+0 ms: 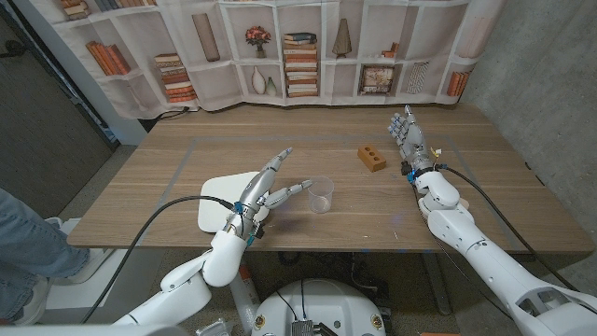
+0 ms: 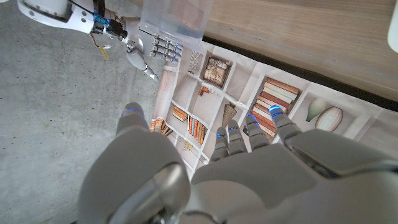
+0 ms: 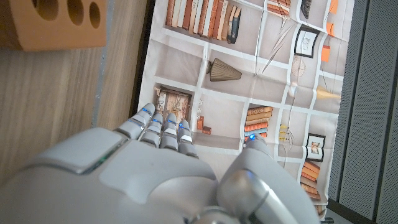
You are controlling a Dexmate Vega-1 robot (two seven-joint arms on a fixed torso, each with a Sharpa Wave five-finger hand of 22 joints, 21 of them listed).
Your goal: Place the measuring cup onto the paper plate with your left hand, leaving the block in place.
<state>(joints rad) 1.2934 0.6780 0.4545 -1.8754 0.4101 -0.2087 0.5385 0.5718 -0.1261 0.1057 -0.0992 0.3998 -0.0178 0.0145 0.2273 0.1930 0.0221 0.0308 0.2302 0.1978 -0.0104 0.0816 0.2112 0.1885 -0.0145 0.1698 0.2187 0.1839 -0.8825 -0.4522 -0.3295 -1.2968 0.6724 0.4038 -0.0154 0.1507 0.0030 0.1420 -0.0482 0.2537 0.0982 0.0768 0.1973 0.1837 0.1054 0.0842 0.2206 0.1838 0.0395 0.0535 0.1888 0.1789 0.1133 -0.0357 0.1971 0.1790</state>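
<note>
Clear plastic measuring cup (image 1: 321, 194) sits upright on the wooden table (image 1: 187, 159), roughly mid-table and a bit toward the near edge, not on the paper plate (image 1: 224, 191) yet. The plate lies near the near edge, just beside the cup on the robot's left, and the two aren't touching as far as I can tell.

Left hand (image 1: 271, 186) comes in over the plate with its fingers (image 1: 291, 191) stretched out and spread toward the cup, holding nothing. The fingertips stop just short of the cup wall, though from the head camera it's hard to say whether there's contact. From the left wrist cam the cup (image 2: 174, 17) is cut off at the picture's edge, so you only get part of its side.

Right hand (image 1: 409, 140) stands on its edge near the table's right edge, palm upright, fingers straight and apart, nothing in it. The wooden block (image 1: 371, 157) with its row of holes sits just beside it, toward the far edge. In the right wrist cam the block (image 3: 50, 22) is cropped at the corner.
</note>
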